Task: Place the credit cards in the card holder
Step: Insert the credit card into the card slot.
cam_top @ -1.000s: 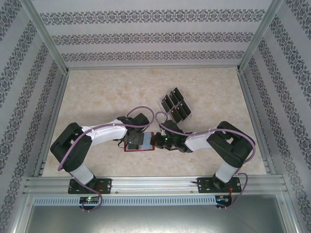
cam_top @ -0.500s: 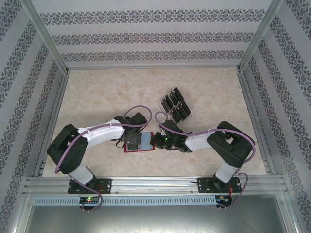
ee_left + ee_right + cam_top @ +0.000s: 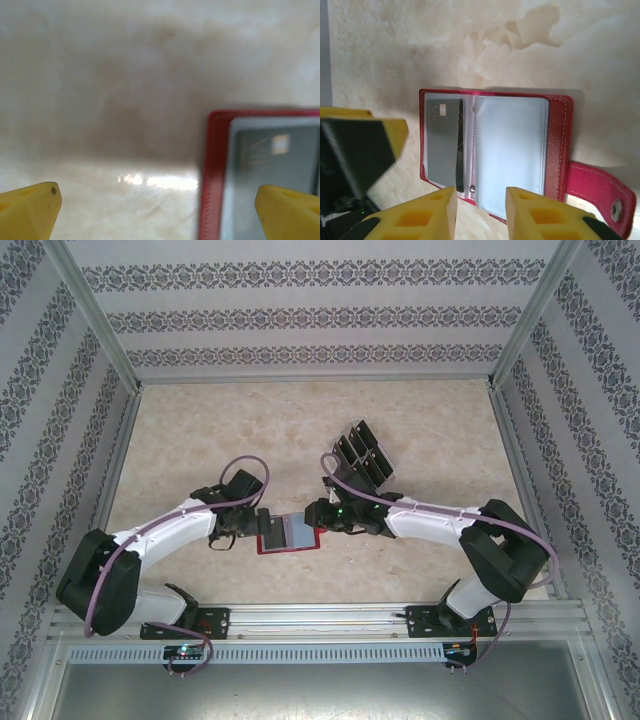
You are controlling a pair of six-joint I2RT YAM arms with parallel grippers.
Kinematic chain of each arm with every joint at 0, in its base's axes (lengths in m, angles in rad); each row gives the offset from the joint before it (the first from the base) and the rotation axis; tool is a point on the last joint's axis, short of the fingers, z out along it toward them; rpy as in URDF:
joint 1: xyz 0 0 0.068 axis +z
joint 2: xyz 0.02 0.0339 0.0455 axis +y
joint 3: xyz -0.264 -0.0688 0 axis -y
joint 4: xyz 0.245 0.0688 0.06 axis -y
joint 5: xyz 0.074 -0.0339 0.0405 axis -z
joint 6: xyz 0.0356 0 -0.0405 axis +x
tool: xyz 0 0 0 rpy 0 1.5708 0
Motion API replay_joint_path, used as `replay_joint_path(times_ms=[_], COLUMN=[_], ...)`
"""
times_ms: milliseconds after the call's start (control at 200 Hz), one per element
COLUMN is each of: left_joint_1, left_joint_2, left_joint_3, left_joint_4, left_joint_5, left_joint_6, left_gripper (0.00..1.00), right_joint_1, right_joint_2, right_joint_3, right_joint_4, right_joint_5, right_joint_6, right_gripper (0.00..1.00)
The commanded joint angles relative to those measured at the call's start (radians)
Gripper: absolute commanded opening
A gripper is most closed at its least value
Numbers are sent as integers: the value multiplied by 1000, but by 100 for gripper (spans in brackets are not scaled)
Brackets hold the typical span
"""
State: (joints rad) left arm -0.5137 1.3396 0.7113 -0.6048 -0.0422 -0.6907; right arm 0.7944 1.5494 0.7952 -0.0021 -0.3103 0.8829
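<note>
The wallet (image 3: 288, 536) lies open on the tabletop (image 3: 200, 430) near the middle of the near edge. One card (image 3: 443, 150) sits in the pocket on its left half; the other pocket (image 3: 510, 150) is bare. The left jaws are spread wide and empty just beside its left edge. The right jaws, at its right side, are parted more narrowly and also empty. Other cards (image 3: 362, 452) stand farther back.

The wallet (image 3: 288, 533) is hemmed in by the left claw (image 3: 262, 523) and right claw (image 3: 316, 516). A card rack (image 3: 360, 453) stands just behind the right arm. The far desk (image 3: 200, 430) lies open.
</note>
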Motion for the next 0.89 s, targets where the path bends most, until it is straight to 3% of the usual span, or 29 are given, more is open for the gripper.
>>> replay_joint_path(times_ms=[0,355,435,615,889], left_joint_1=[10,12,11,10,-67], left_joint_2=[-18,-20,-35,-32,22], left_joint_3=[-38,-68,-67,-29,57], left_joint_4=[67,81,78,73,51], left_joint_5=[58,50,50,82,87], left_joint_6=[-23,-15,-14,-1,-11], left_gripper=[100,100,100,100,100], right_joint_1=[11,69,82,95,95], right_joint_2=[13,120,134,149,130], right_joint_3=[48,114,123,112,23], right_joint_4=[-155,-151,-140,-108,-45], right_joint_5=[52,62,54,54,81], right_joint_6=[-74,-55,-49,-28,11], right_gripper=[34,34,28,0,0])
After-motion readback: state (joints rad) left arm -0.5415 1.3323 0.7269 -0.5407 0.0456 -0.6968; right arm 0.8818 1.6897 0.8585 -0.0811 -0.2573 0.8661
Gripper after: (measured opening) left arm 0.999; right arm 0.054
